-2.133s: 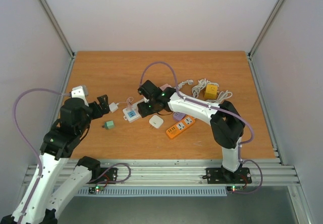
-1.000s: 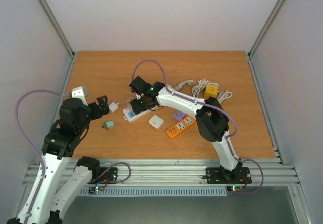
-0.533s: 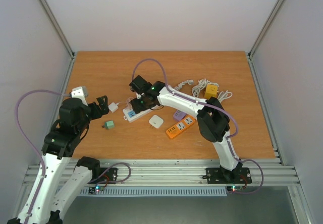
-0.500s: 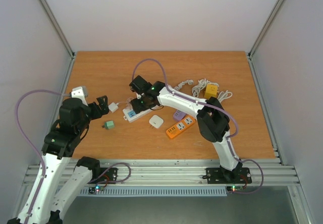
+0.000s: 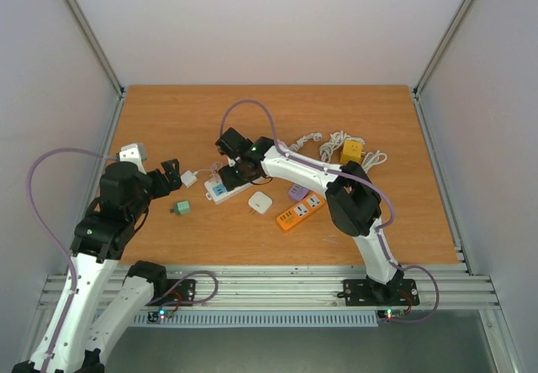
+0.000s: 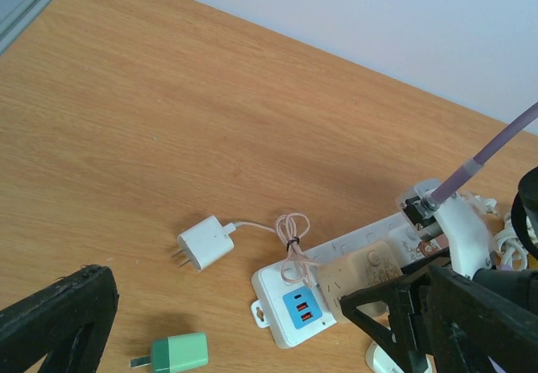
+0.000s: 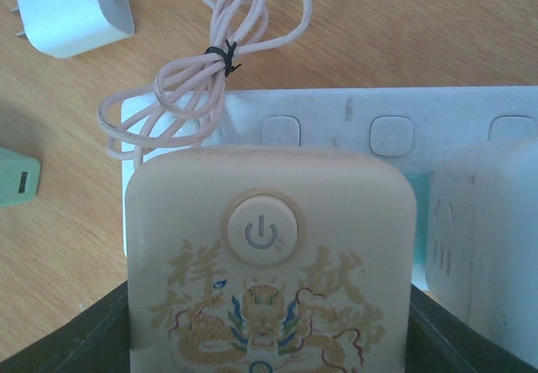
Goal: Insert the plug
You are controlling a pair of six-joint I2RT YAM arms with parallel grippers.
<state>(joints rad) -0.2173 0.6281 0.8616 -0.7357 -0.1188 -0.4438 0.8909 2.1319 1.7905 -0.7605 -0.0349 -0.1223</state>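
A beige cube plug point(image 7: 269, 255) with a power button and a dragon print fills the right wrist view. My right gripper point(image 5: 229, 170) is shut on it, one black finger on each side. The plug point(image 6: 361, 270) sits over the white power strip point(image 7: 336, 117), close to the end that has the blue USB panel point(image 6: 303, 306). Whether its prongs are in a socket is hidden. My left gripper point(image 5: 174, 177) hangs open and empty to the left of the strip point(image 5: 220, 190).
A white charger point(image 6: 205, 243) with a coiled pink cable lies left of the strip, beside a green plug point(image 6: 176, 352). Another white adapter point(image 7: 483, 239) sits in the strip. To the right lie a white square adapter point(image 5: 260, 202), an orange strip point(image 5: 301, 211) and a yellow adapter point(image 5: 351, 149) with cords.
About two seconds ago my right arm swung left with the plug to above the strip's end. Over the last second nothing has visibly moved.
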